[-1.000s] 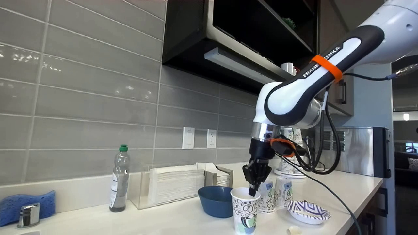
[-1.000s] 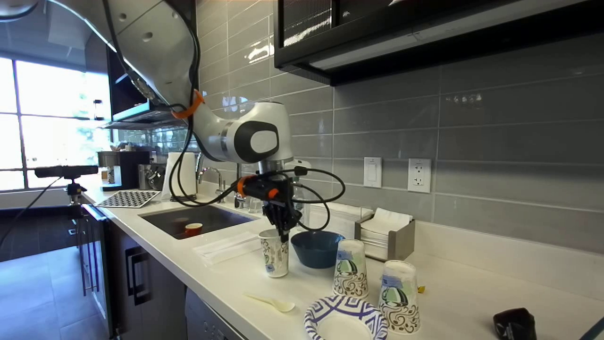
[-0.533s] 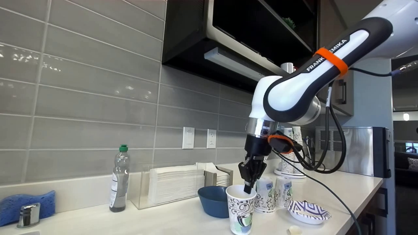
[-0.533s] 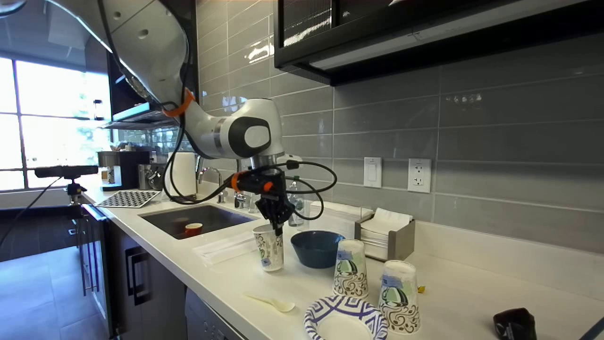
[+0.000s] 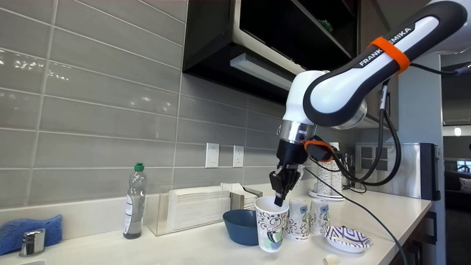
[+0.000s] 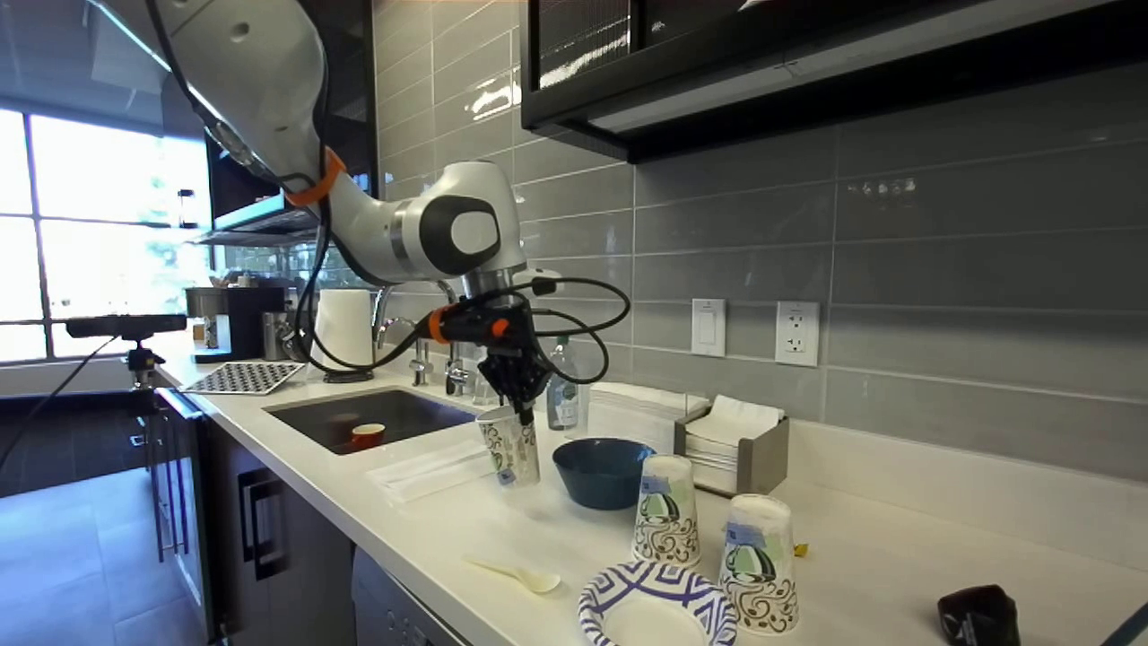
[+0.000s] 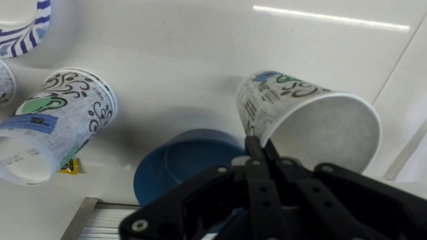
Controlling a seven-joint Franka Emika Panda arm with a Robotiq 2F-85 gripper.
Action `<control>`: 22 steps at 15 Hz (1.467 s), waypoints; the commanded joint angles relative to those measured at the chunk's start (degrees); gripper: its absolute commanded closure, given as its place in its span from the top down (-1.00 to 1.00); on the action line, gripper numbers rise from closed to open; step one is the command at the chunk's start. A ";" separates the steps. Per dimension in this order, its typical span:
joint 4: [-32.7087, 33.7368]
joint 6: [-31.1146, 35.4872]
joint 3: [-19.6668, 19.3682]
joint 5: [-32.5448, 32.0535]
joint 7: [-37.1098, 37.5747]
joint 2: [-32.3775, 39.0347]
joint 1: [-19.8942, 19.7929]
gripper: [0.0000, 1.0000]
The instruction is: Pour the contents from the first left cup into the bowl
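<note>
The first left cup, white with brown swirls and a green mark, is held up in both exterior views [image 5: 271,230] [image 6: 509,453], slightly tilted, its base above the counter. My gripper [image 7: 262,144] is shut on its rim, one finger outside and one inside the wall. The gripper also shows in both exterior views [image 5: 278,200] [image 6: 524,413]. In the wrist view the cup [image 7: 263,100] has its mouth to the right; I cannot tell what is inside. The dark-blue bowl [image 5: 241,230] [image 6: 599,484] stands beside the cup, partly hidden by the gripper in the wrist view [image 7: 186,150].
Two upturned paper cups [image 6: 665,516] [image 6: 760,574] stand near the bowl. A patterned white dish [image 6: 596,599] and a plastic spoon [image 6: 520,574] lie near the front edge. A napkin holder [image 6: 762,458] stands behind the bowl. A soap bottle [image 5: 134,208] and sink [image 6: 404,417] are nearby.
The gripper has lifted the cup off the counter and shifted it a little toward the sink side. The cup has tilted slightly. The bowl and other things have not moved.
</note>
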 commanded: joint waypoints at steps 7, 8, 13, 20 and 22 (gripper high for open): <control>0.97 -0.36 0.62 -4.73 1.48 -4.07 -0.48 -0.98; 1.35 -0.10 0.85 -6.62 2.28 -4.47 -0.78 -0.98; 5.09 1.16 2.10 -16.36 6.60 -2.76 -2.08 -0.98; 12.26 -1.23 3.83 -33.51 19.86 3.75 -2.11 -0.98; 9.59 0.10 2.62 -30.39 17.03 1.71 -1.17 -0.94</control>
